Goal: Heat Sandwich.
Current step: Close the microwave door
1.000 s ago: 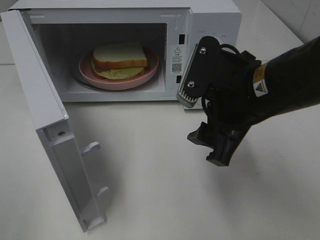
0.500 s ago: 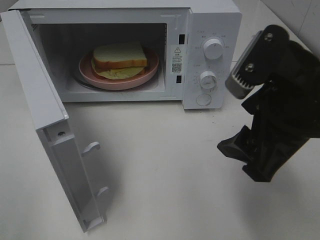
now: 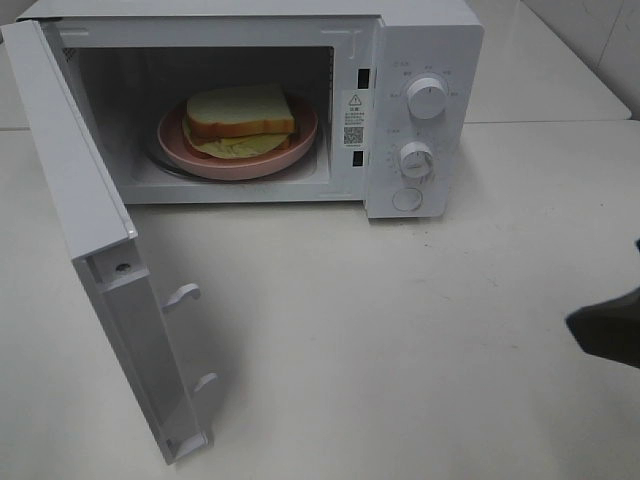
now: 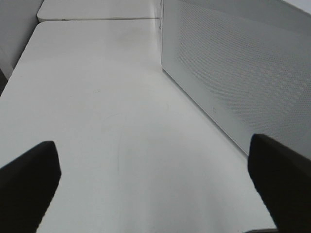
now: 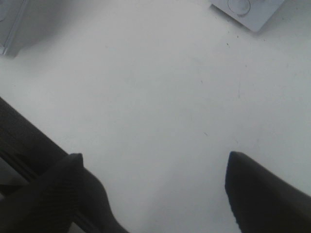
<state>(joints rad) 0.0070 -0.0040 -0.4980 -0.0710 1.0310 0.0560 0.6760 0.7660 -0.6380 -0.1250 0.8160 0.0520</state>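
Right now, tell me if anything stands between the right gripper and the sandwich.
Nothing visible does. The sandwich lies on the pink plate inside the microwave, whose door stands open; only table surface lies between it and the right gripper.

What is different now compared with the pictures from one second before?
The black right arm pulled back to the right, away from the dial panel of the white microwave, almost out of the high view, holding nothing. The pale layered sandwich, round pink plate and open door stayed put.

Kitchen-like setup, white microwave (image 3: pixel 425 60), pale countertop (image 3: pixel 400 350)
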